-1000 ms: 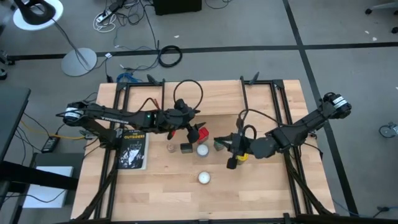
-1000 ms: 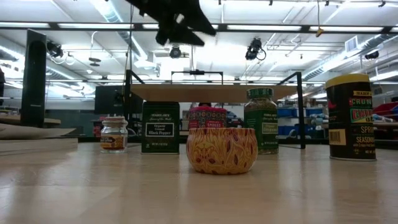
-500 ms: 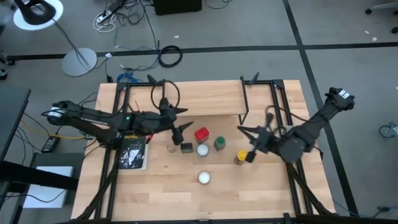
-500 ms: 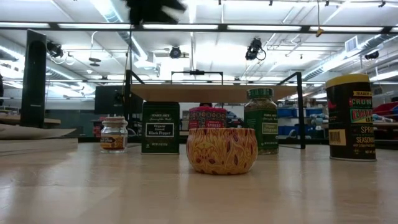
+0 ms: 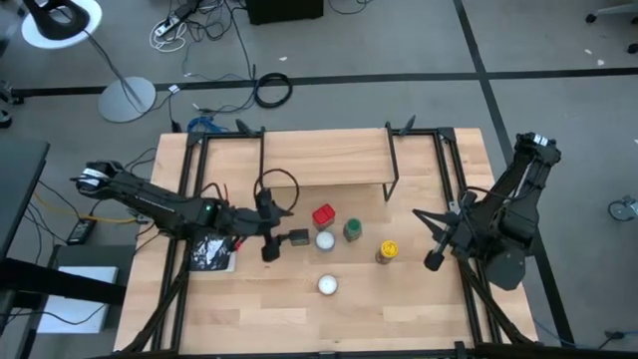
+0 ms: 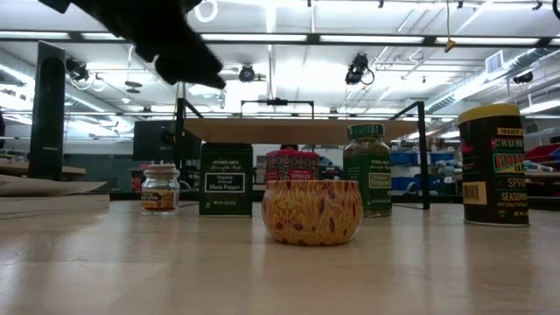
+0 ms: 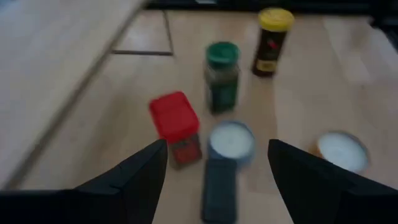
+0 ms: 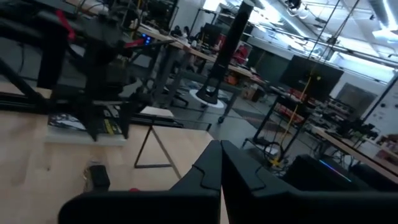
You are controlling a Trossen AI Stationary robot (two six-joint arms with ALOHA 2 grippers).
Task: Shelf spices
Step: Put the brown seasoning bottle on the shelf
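**Spices all on tabletop, none shelved**

Spices grouped on the table (image 5: 299,309) in front of the shelf (image 5: 324,160), which stands empty toward the far edge. Largest to smallest: yellow-lidded jar (image 5: 387,250) off to the right side of the group, apart from the rest; green-lidded jar (image 5: 351,230) just beside red box (image 5: 322,216); dark square tin (image 5: 298,237) next to a white round lid (image 5: 324,240); tan jar (image 6: 160,188) smallest, at the left end of the row in the low view. Second white round object (image 5: 327,285) nearer the front edge.

Left gripper (image 5: 267,239) well above the table, just beside the dark tin, fingers spread wide with nothing between them. Right gripper (image 5: 431,261) drawn off to the right of the yellow-lidded jar, fingers pressed together, empty.

Risks, as judged: dark tin lies close against the white lid, so a descending finger likely to strike or shove the lid, or nudge the red box. Shelf plank narrow and raised; tall jars liable to topple if set near an edge.

Not determinable: tan jar masked by the left arm in the high view; left wrist view blurred; labels unreadable from above.
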